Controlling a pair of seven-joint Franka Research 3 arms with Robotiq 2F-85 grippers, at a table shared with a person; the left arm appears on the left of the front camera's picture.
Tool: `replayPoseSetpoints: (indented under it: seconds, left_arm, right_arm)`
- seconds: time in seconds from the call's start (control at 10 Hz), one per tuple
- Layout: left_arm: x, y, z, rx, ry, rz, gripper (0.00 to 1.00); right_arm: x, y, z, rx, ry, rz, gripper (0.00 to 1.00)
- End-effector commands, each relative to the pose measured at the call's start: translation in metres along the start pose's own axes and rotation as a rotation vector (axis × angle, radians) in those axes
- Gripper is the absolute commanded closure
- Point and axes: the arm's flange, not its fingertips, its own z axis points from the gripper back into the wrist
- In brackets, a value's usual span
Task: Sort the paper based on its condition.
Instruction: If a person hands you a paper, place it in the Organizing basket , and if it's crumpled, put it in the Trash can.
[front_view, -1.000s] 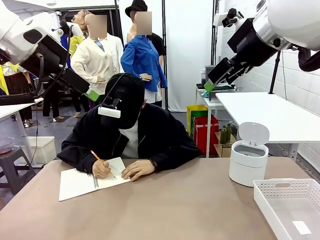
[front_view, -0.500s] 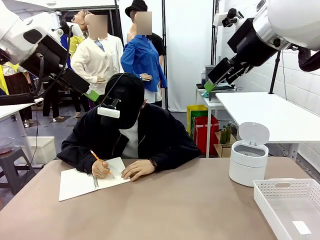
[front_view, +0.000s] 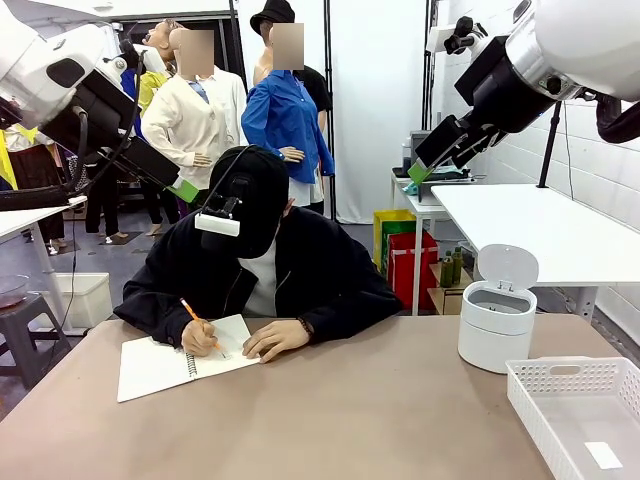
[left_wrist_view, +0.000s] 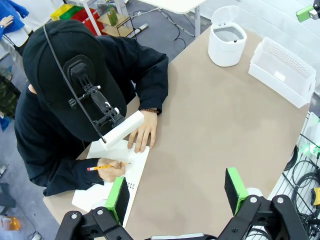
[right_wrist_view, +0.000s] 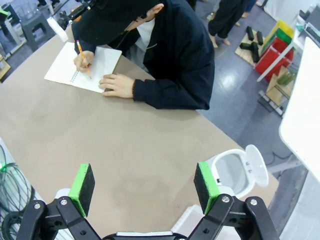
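While the person writes, the left gripper (left_wrist_view: 176, 192) and right gripper (right_wrist_view: 144, 185) hang high over the table, fingers wide apart and empty. No loose paper to sort that I can tell. Smooth, flat pages lie in the notebook (front_view: 155, 368), nearer the left arm and well apart from the bin (front_view: 495, 335) and tray (front_view: 566, 371).

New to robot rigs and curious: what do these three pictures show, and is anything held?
Two white robot arms share a tan table with a person. The front picture looks across at the person from between the arms. The other two come from a camera on each wrist, looking down: the left hand and the right hand are both open and empty, high above the table. On it lie a spiral notebook, a round white bin with its lid up, and a white basket. The person holds a pencil, writing in the notebook.
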Motion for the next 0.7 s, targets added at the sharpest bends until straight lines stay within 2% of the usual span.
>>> replayPoseSetpoints:
  seconds: [0.0,0.3,0.6]
  left_arm:
    - [0.0,0.0,0.0,0.0,0.0,0.0,0.0]
    - [-0.005,0.0,0.009,0.02,0.1,-0.011,0.0]
    - [-0.012,0.001,0.026,0.091,0.104,-0.024,0.0]
  right_arm:
    - [0.0,0.0,0.0,0.001,0.001,-0.004,0.0]
    - [0.0,0.0,0.0,0.001,0.001,-0.004,0.0]
    - [0.0,0.0,0.0,0.001,0.002,0.003,0.0]
